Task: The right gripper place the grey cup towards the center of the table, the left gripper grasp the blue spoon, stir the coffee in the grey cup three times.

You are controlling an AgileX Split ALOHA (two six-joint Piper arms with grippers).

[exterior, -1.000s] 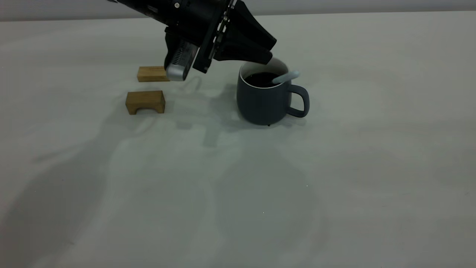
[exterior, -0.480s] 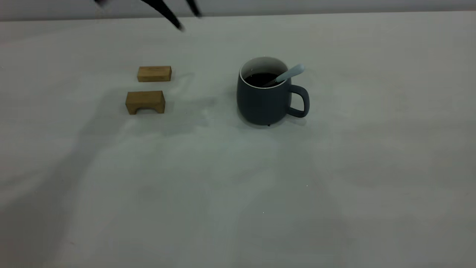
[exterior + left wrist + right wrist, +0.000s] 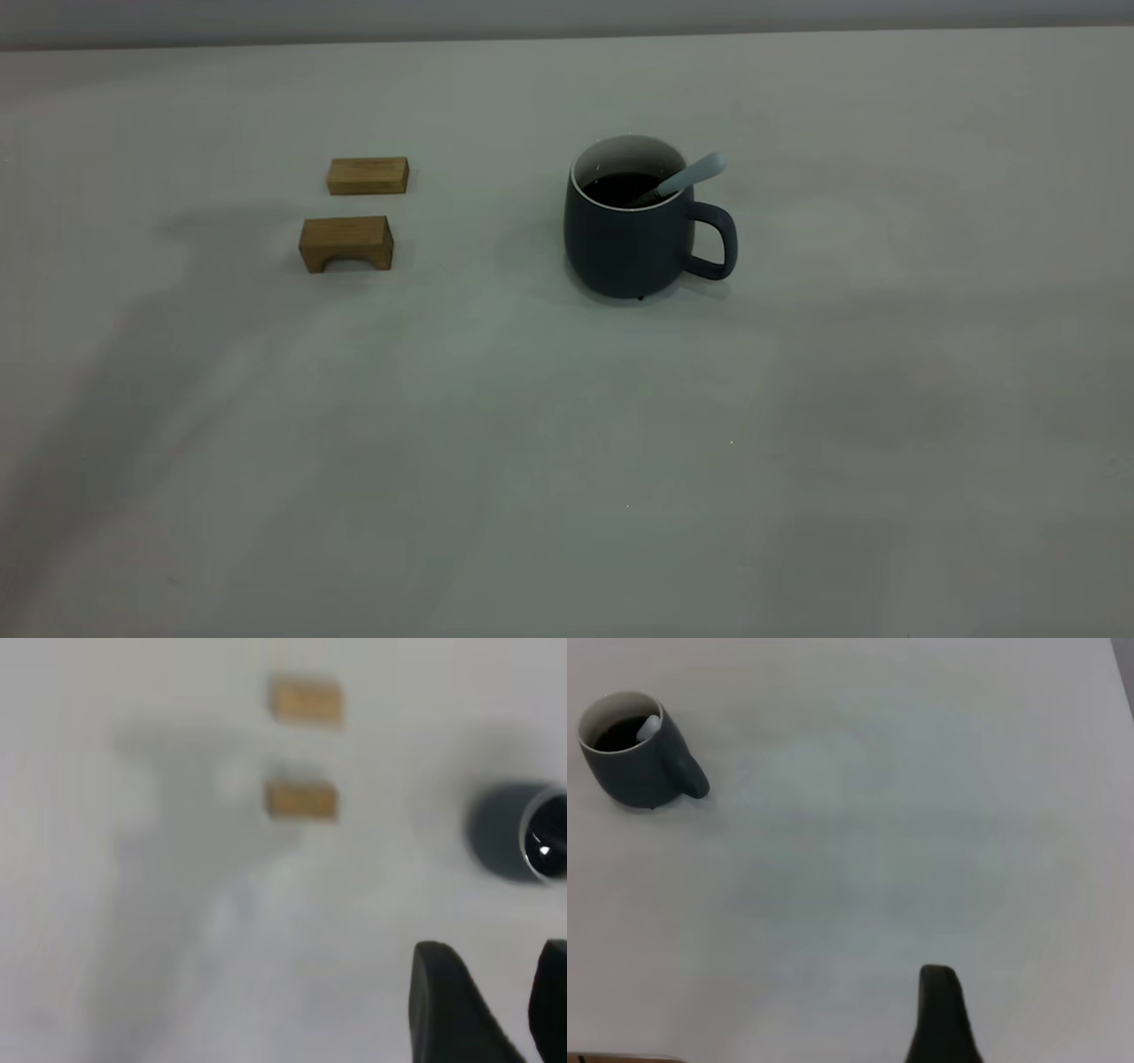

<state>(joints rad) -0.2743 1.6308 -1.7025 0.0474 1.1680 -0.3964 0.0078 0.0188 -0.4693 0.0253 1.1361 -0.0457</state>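
Hanging high above the table [image 3: 567, 461], the left gripper [image 3: 496, 1010] shows two dark fingers [image 3: 447, 1005] spread apart with bare tabletop between them; it holds and touches nothing. Left arm is raised clear of the exterior view, its wrist camera looking down on the work area. The mug [image 3: 631, 232] sits well away from that gripper, upright near the table's middle, handle toward the right arm's side. Coffee [image 3: 625, 188] fills it partway, dark against the white inner wall. The spoon [image 3: 682, 180] stands in the mug, bowl down in the coffee, pale handle leaning on the rim above the handle loop. Two wooden blocks [image 3: 347, 243] lie apart from the mug toward the left arm's side. Right gripper: only one dark finger [image 3: 941, 1014] visible, far from the mug; spread cannot be judged.
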